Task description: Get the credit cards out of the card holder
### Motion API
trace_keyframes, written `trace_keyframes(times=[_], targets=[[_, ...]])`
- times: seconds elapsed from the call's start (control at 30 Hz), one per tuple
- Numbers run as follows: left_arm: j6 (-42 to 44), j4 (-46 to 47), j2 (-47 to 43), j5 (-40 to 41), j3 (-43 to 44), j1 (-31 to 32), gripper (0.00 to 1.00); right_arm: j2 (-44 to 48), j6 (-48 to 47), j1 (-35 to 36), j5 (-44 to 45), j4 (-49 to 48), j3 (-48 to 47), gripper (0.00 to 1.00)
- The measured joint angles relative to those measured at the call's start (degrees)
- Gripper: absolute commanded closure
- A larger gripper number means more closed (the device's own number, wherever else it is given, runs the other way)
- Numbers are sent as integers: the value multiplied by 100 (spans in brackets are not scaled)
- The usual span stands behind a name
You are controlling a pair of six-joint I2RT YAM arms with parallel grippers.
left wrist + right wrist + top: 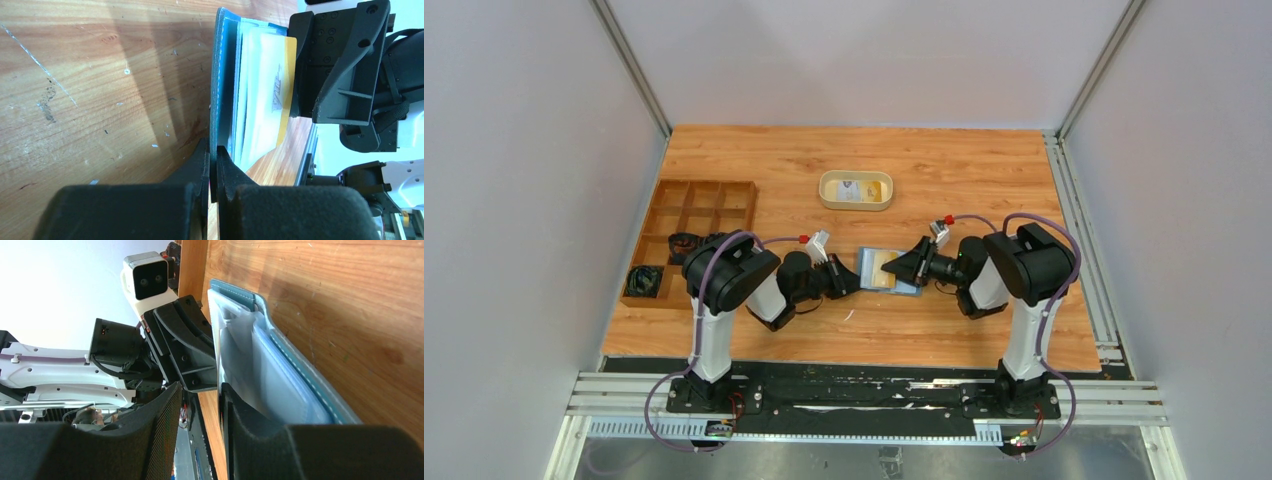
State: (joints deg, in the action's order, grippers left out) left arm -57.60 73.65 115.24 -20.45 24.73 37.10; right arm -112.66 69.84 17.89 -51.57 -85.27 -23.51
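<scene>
The teal-blue card holder (pixel 871 270) lies open on the table between my two grippers. My left gripper (pixel 852 281) is shut on its teal cover edge; the left wrist view shows the cover (pixel 218 85) pinched between my fingers (pixel 214 155). A pale card with a yellow edge (pixel 267 100) sits in the lighter blue pockets, and in the top view it (pixel 888 262) lies right at my right gripper (pixel 894 268). In the right wrist view my right gripper (pixel 200 387) is open. One finger (pixel 240 415) rests against the clear pocket (pixel 280 385); the other is off the holder's side.
An oval beige tray (pixel 856 204) stands behind the holder with a whitish card (pixel 850 190) in it. A brown wooden compartment box (pixel 724 208) at the left holds black items (pixel 643 281). White walls enclose the table.
</scene>
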Motion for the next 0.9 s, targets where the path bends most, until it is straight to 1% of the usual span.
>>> trace_keyframes(times=[0.17,0.4,0.43,0.5,0.53,0.63,0.77,0.9], targets=[[0,-2,0,-4,0,0,100,0,-44,-133,-101,-31,98,64],[0,-2,0,-4,0,0,100,-2,-68,-197,-205,-48,103,77],[2,-2,0,-4,0,0,100,-4,-68,-212,-223,-55,107,81],[2,-2,0,-4,0,0,100,-15,-74,-254,-249,-63,133,83],[2,-2,0,-4,0,0,100,-33,-79,-278,-256,-76,146,87],[2,-2,0,-7,0,0,100,-105,-103,-391,-310,-94,221,94],[2,-2,0,-9,0,0,100,-129,-179,-595,-417,-101,374,99],[2,-2,0,-7,0,0,100,-127,-219,-896,-621,-129,553,100]])
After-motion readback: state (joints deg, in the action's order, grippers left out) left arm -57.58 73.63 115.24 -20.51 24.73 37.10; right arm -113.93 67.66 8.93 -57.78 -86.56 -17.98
